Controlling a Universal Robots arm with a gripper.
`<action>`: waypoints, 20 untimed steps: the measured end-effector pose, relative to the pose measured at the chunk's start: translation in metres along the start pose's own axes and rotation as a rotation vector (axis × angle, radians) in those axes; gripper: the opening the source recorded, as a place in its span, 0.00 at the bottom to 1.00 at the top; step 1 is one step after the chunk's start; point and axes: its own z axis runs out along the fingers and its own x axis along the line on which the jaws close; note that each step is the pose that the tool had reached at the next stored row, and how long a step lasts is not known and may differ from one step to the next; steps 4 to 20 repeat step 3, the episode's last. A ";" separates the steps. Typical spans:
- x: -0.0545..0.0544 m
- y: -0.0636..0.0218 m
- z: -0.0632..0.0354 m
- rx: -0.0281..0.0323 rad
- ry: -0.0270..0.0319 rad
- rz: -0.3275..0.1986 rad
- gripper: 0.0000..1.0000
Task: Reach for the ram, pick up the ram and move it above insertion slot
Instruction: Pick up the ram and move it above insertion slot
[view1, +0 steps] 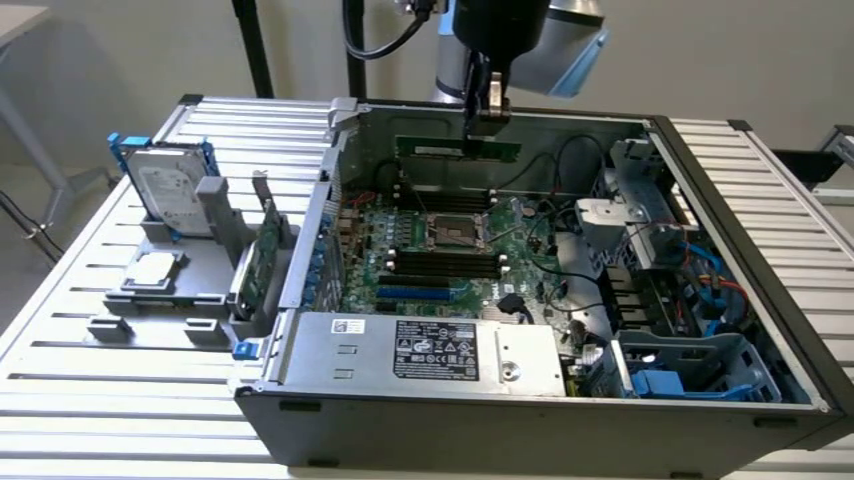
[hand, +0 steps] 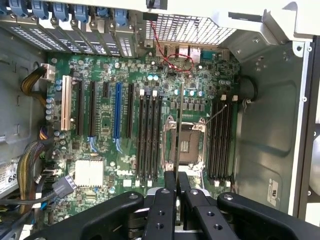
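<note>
The claw (view1: 490, 118) hung over the open computer case (view1: 747, 300), its two fingers (hand: 170, 186) pressed together on the ram (view1: 466, 150), which it pinched by the upper edge. The ram hung just below the fingertips as a long green stick, level and edge-down, clear of everything beneath it. In the wrist view it showed edge-on as a thin dark line (hand: 177, 145) running out from between the fingers.

Straight under the claw lay the motherboard (view1: 441, 255), with the processor socket (hand: 191, 145) beneath the held stick. One bank of dark memory slots (hand: 149, 137) ran just to one side of the socket, a second bank (hand: 220, 137) to the other, both parallel to the ram.

Beyond the claw the case's back wall (view1: 574, 135) stood near the ram. Toward the exterior view's right, the drive cage (view1: 641, 215) and loose cables (view1: 567, 290) stood apart from the claw; toward the exterior view's left, a silver hard drive (view1: 171, 190) sat upright outside the case, well apart. Open air surrounded the ram itself.
</note>
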 end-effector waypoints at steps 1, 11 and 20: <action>0.000 -0.0002 0.0000 0.0000 0.0001 0.000 0.14; 0.000 -0.0005 0.0000 0.0000 0.0000 0.000 0.14; 0.000 -0.0005 0.0000 0.0000 0.0000 0.000 0.14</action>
